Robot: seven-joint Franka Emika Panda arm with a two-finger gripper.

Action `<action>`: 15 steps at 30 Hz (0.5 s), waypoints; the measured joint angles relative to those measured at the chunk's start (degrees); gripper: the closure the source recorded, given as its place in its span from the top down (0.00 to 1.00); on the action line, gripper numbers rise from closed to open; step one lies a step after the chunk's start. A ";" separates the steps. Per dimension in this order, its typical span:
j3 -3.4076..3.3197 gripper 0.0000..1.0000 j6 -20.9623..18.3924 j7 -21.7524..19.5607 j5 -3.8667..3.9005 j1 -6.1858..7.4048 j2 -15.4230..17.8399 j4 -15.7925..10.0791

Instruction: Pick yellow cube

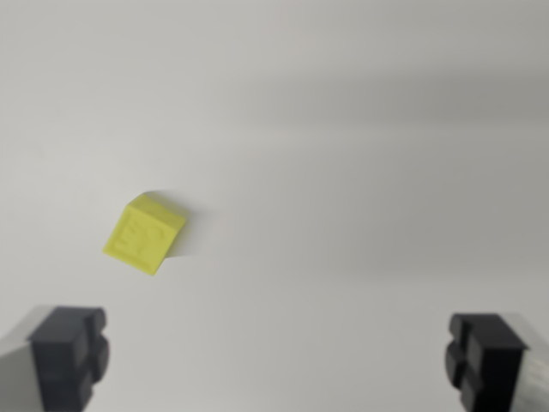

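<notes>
Your hand [279, 365] is spread wide and holds nothing: one dark fingertip [69, 352] sits at the bottom corner on the wrist view's left, the other at the bottom corner on the wrist view's right, with bare desk [360, 172] showing between them.

The cube [144, 233] lies on the desk ahead of the hand and off toward the wrist view's left, nearly above the left fingertip and well apart from the right one. It is not between the fingers yet, and nothing touches it. It sits turned at an angle to the line between your fingers, so its flat sides do not face the pads squarely. A raised or stamped pattern shows on the face toward the camera, but the picture is too soft to read it.

It looks like a small, stiff, light block, probably plastic, so it should neither crush nor sag. Its smooth sides may slip or twist if you close on the corners. You will likely want to shift the hand toward the wrist view's left until the cube is centred, rotate the wrist to match its turn, then take it by two opposite flat sides, around mid-height.
</notes>
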State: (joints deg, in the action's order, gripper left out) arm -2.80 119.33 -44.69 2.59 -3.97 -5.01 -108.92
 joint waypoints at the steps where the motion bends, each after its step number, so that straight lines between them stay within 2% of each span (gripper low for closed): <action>1: 0.00 1.00 0.00 0.00 0.00 0.00 0.00 0.00; 7: 0.00 1.00 0.10 -0.76 0.00 0.14 0.07 -0.37; 15: 0.00 1.00 2.33 -3.36 0.00 0.86 -0.11 -2.79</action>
State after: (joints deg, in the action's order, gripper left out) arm -2.80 121.66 -48.05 2.59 -3.11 -5.12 -111.71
